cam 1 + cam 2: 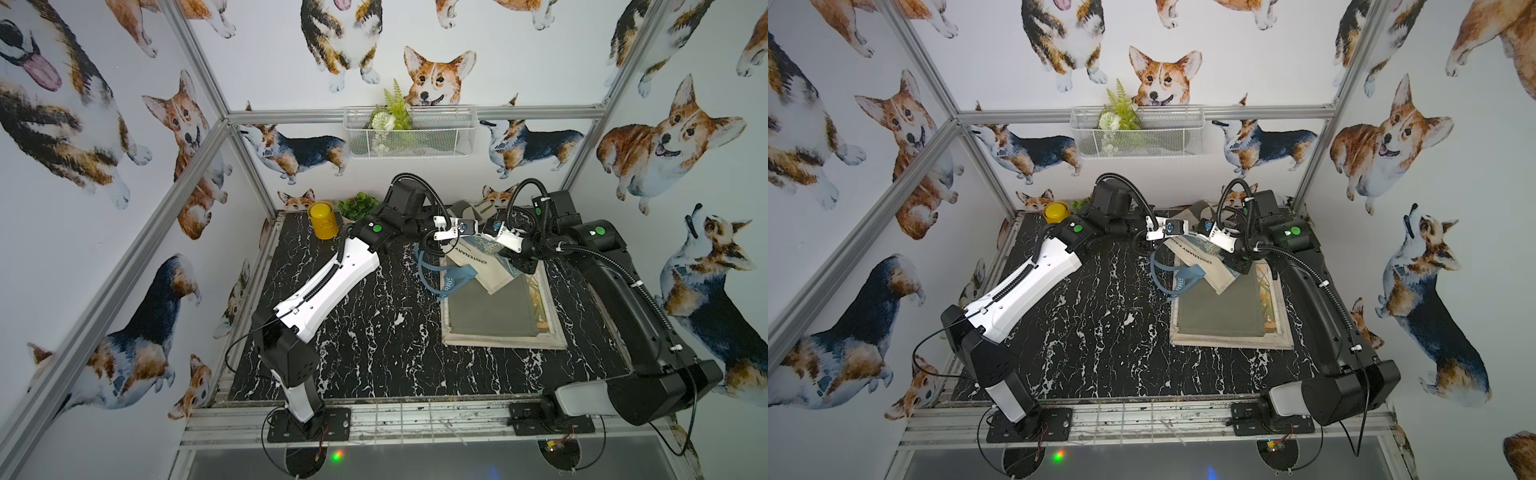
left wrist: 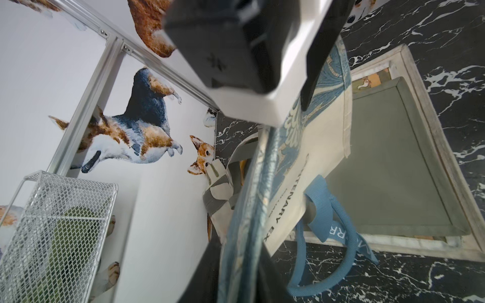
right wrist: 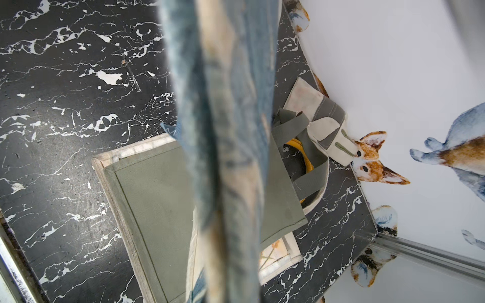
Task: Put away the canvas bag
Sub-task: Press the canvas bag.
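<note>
Upper centre in both top views: cream-and-blue canvas bag (image 1: 478,266); left gripper (image 1: 454,230) clamps its top edge, right gripper (image 1: 491,232) state indeterminate; black marble counter (image 1: 374,311) bare lower left.

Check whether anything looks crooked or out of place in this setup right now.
The canvas bag hangs tilted in the air, pinched by the left gripper with the right gripper at its top edge; its blue handles dangle loose over the edge of the flat grey bag. A crumpled bag slumps against the back wall.
</note>
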### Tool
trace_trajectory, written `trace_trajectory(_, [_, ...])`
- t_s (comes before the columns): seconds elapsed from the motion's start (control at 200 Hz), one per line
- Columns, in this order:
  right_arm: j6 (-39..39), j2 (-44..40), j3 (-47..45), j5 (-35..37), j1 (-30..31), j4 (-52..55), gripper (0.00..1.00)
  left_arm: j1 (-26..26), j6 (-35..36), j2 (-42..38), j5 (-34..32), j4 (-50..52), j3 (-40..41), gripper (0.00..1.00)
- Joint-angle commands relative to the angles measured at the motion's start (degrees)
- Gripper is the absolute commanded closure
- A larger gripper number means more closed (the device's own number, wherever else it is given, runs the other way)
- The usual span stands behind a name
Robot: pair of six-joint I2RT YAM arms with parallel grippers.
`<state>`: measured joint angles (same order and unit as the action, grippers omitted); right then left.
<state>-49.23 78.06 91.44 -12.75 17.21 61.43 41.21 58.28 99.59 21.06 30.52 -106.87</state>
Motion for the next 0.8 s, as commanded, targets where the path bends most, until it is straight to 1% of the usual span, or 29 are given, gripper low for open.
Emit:
trace_trajectory(0.0, [1.6,-1.4,-1.5,-5.4,-0.2,-5.2,0.70,-1.1,-1.3,-0.7,0.8,0.3,0.4,1.00])
trace_trajectory(0.06, [3.0,-1.8,-2.6,-8.9,-1.0,-5.2,0.56,-2.3,-2.7,-1.8,2.7,-1.7,1.6,1.00])
trace_trajectory(0.12, [4.9,-2.6,-4.6,-13.0,-2.5,-6.6,0.47,-3.8,-4.1,-3.3,5.9,-5.0,3.8,1.00])
trace_trajectory(0.175, [7.7,-3.9,-7.5,-16.5,-4.0,-9.9,0.44,-5.3,-5.7,-4.1,9.9,-8.3,6.2,1.00])
trace_trajectory(0.205, [9.3,-4.8,-9.3,-18.2,-4.8,-12.4,0.43,-6.2,-6.9,-6.5,12.2,-10.2,7.5,1.00])
trace_trajectory(0.25, [10.8,-6.3,-12.1,-21.5,-5.6,-15.6,0.40,-7.6,-9.5,-7.8,15.4,-12.9,9.0,1.00])
trace_trajectory(0.29, [12.6,-7.6,-14.6,-22.8,-5.8,-19.0,0.38,-8.9,-12.1,-8.5,17.6,-14.8,9.8,1.00])
trace_trajectory(0.305, [13.1,-8.0,-15.4,-23.2,-5.8,-20.1,0.34,-9.3,-12.8,-8.8,18.4,-15.3,10.0,1.00])
trace_trajectory(0.325, [13.9,-8.5,-16.3,-23.6,-5.9,-21.5,0.32,-9.9,-13.7,-9.1,19.5,-15.7,10.2,1.00])
trace_trajectory(0.475, [17.1,-9.9,-21.1,-26.2,-5.9,-29.3,0.30,-12.5,-17.3,-11.1,27.2,-18.5,12.1,1.00])
trace_trajectory(0.576, [19.6,-9.8,-22.8,-27.8,-5.8,-35.7,0.29,-13.0,-18.6,-11.6,29.7,-18.1,12.5,1.00])
trace_trajectory(0.681, [22.6,-10.7,-25.0,-27.9,-5.9,-44.4,0.29,-13.3,-18.5,-12.2,30.2,-17.2,13.4,1.00])
trace_trajectory(0.736, [22.9,-11.1,-25.6,-28.3,-5.8,-46.9,0.29,-13.5,-18.7,-12.6,29.9,-17.3,14.1,1.00])
trace_trajectory(0.796, [22.8,-11.3,-25.6,-28.7,-5.9,-48.0,0.33,-13.8,-19.1,-13.0,29.0,-17.2,14.6,1.00])
